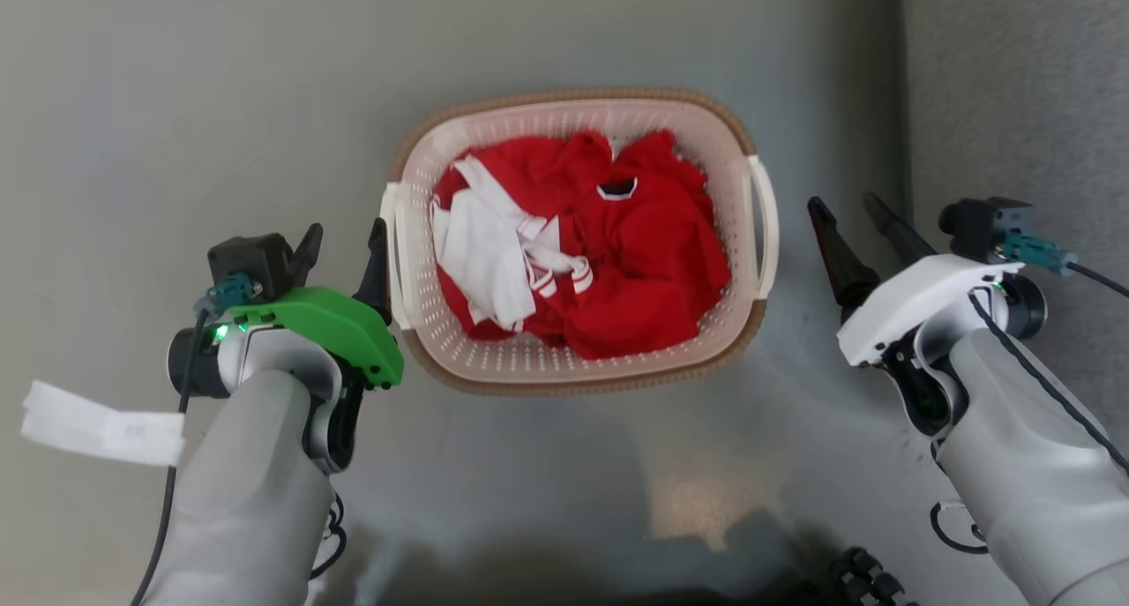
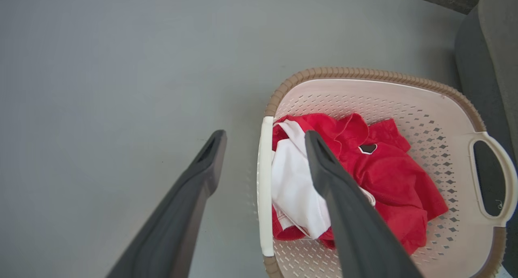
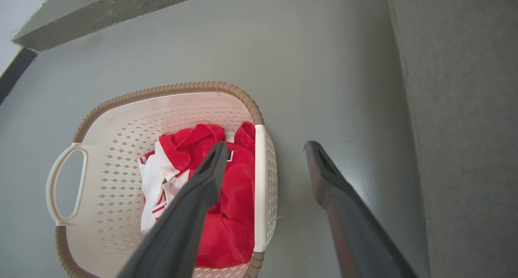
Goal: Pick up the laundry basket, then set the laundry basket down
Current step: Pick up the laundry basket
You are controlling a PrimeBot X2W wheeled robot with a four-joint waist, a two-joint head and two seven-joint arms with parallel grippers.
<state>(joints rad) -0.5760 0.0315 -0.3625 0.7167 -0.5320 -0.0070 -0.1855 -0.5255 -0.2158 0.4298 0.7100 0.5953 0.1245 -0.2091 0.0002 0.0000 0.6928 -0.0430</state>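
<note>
**A:** Where is the basket point(image 1: 578, 97) sitting?

**B:** It is resting on the grey floor point(image 1: 176, 103) between the two arms, and it is holding red and white clothes point(image 1: 635, 253).

**A:** What is the left gripper point(image 1: 347, 227) doing?

**B:** Its jaws are standing spread. In the left wrist view its fingers point(image 2: 352, 213) are straddling the white left handle point(image 2: 265, 189), one outside the basket and one over the clothes. Whether they are touching it cannot be told.

**A:** And the right gripper point(image 1: 841, 200)?

**B:** Its jaws are likewise standing spread, gripping nothing. It is hovering near the right handle point(image 1: 766, 227), apart from it.
</note>
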